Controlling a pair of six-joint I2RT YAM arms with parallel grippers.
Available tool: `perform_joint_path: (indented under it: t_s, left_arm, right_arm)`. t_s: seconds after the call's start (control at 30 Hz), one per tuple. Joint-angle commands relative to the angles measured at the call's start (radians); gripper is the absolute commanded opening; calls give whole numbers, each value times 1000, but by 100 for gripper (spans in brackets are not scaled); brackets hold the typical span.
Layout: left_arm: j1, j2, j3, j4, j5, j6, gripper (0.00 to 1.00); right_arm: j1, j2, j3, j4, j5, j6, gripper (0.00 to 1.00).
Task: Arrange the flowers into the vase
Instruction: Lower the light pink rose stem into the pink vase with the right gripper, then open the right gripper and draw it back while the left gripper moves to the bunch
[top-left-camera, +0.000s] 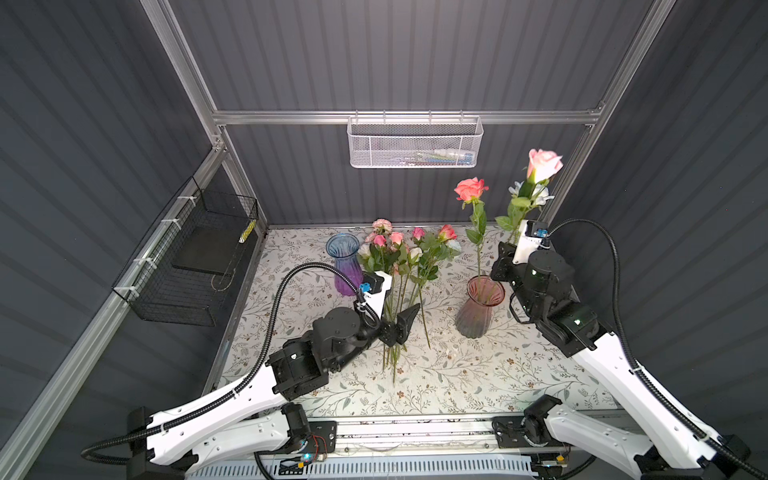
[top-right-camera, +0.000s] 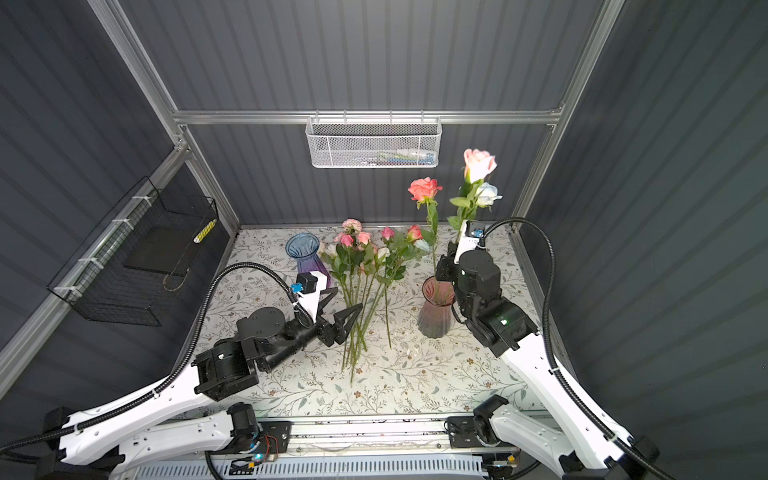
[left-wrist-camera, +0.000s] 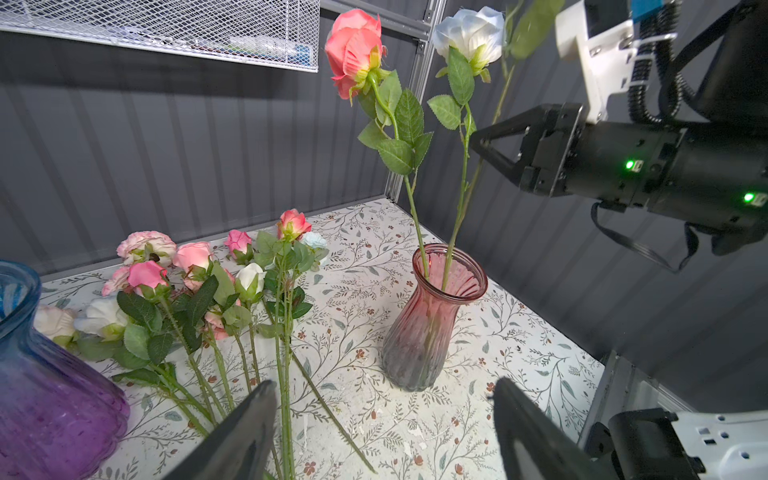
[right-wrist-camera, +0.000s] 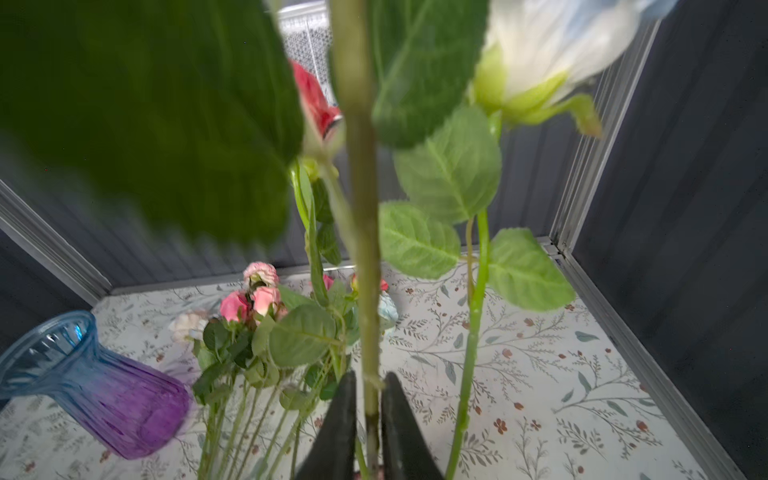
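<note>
Right hand is hugging the pale pink rose stem, can't tell if it's actually pinching; vase is sitting right below it. I'd be keeping the stem upright while lowering. Left hand is hanging wide open over the loose flowers on the tabletop

The loose flowers lie flat in a fan ahead of your left gripper, pink, coral and white heads far, stems reaching back beneath it. Below your right gripper the ribbed pink vase stands upright holding a coral rose and a white rose. A pale pink rose stands upright, stem between that gripper's fingers.
</note>
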Motion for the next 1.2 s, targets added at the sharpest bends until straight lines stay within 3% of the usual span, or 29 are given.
perform_joint_path:
  t_s: [0.0,0.17,0.43,0.7,0.8,0.93,1.03,1.17]
  left_arm:
    - [-7,9,-12,4,-19,3,84]
    - [-7,37,7,6,-13,4,85]
    - [-7,94,14,14,-27,-1,88]
    - [1,219,18,25,-172,-47,97]
    - [69,333,97,-98,-180,-127,88]
    - [252,493,159,-177,14,-291,53]
    - [304,632,240,-228,78,-290,49]
    - [331,835,428,-349,110,-196,46]
  right_arm:
    - [0,-3,-22,-66,-45,45,24]
    - [7,8,-24,-153,-62,69,34]
    - [22,-110,-43,-231,-79,108,52]
    - [26,-214,-25,-331,-128,132,57]
    - [26,-268,-56,-334,-126,142,57]
    - [26,-332,-137,-312,-84,162,55]
    - [24,-363,-229,-272,-66,210,50]
    - [21,-383,-307,-247,-79,261,46]
